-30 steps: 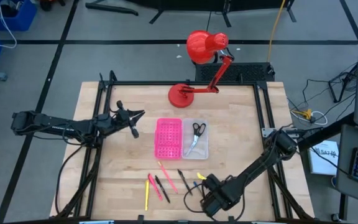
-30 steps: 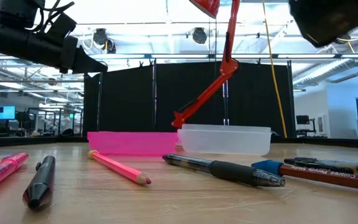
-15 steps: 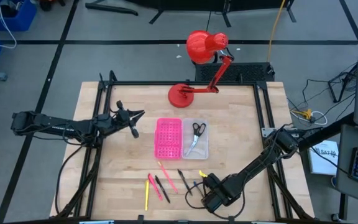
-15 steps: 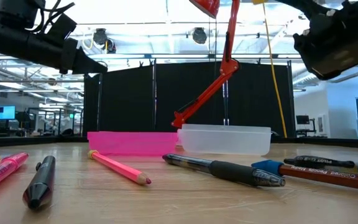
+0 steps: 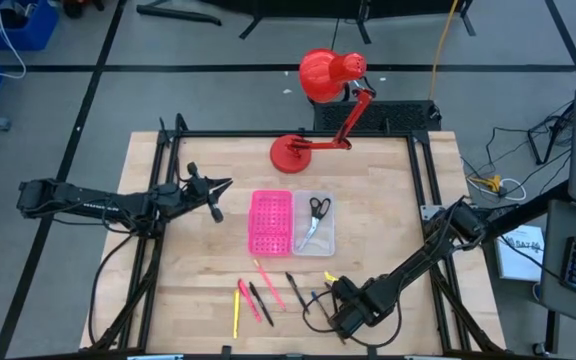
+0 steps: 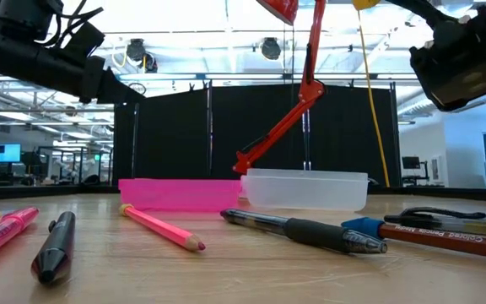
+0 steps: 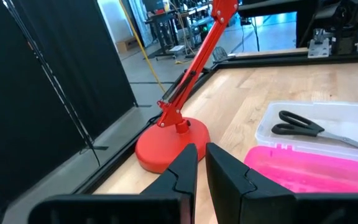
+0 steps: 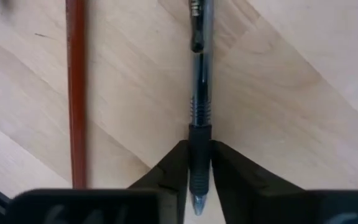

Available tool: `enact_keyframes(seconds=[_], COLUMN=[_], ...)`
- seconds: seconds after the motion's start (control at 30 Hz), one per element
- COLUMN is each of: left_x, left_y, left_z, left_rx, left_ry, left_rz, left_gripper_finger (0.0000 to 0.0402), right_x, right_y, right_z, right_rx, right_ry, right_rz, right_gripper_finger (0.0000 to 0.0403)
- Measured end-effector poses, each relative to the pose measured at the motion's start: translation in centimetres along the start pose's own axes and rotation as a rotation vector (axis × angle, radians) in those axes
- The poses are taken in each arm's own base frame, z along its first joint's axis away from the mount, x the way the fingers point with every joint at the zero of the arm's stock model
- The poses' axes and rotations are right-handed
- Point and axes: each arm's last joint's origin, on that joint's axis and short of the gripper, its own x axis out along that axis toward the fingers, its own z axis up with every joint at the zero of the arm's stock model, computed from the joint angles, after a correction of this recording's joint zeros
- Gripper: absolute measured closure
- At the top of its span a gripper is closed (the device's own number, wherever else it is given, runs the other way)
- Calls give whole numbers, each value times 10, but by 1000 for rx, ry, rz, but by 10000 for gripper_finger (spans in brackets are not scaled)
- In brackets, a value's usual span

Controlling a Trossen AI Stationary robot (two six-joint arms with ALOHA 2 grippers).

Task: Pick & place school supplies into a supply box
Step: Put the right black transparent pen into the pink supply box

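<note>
The supply box lies mid-table: a clear tray [image 5: 330,240] holding black-handled scissors [image 5: 317,212], joined to a pink perforated half [image 5: 271,222]. Pens and pencils lie in a loose row near the table's front edge: yellow [image 5: 236,314], pink [image 5: 249,300], black [image 5: 260,302], a pink pencil [image 5: 270,285], a red pencil [image 8: 75,93]. My right gripper [image 5: 340,306] [image 8: 197,171] points down at that row's right end, shut on a clear-barrelled black pen [image 8: 199,74]. My left gripper [image 5: 226,184] [image 7: 201,158] hangs shut and empty left of the box. My right gripper pinches the pen's black rubber grip [image 8: 199,134], close to its writing tip, between its two fingers. The fingers come from above, pointing down, and lie across the pen. The pen runs level along the wood; whether it is off the table, I cannot tell.
A red desk lamp stands with its base [image 5: 293,152] at the table's far edge, its arm and shade [image 5: 330,75] reaching beyond it. Another black pen [image 6: 306,228] and a blue-tipped one [image 6: 369,228] lie just left of the right gripper. Bare wood lies left of the box.
My right gripper has come down toward the table at the right end of the row of pens. The left arm has kept still.
</note>
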Motion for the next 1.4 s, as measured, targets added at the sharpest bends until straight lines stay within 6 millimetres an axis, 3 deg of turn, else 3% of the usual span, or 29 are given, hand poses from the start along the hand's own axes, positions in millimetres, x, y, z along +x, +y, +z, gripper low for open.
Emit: enact_keyframes(seconds=[0.07, 0.33, 0.87, 1.03, 1.2, 1.4], left_x=[0, 0, 0, 0, 0, 0], left_y=[0, 0, 0, 0, 0, 1], left_z=[0, 0, 0, 0, 0, 0], left_rx=[2, 7, 28, 22, 22, 31], left_ry=[-1, -1, 5, -1, -1, 4], left_rz=[0, 0, 0, 1, 2, 30], left_gripper_finger=[360, 360, 360, 360, 360, 360], right_x=[0, -11, -97, -133, -160, -162], right_y=[0, -1, -6, -19, -33, -53], right_z=[0, 0, 2, 35, 84, 147], right_rx=[0, 16, 77, 138, 174, 229], right_ry=[1, -19, -418, -550, -598, -598], right_rz=[7, 41, 375, 444, 519, 512], right_gripper_finger=[376, 378, 378, 378, 378, 378])
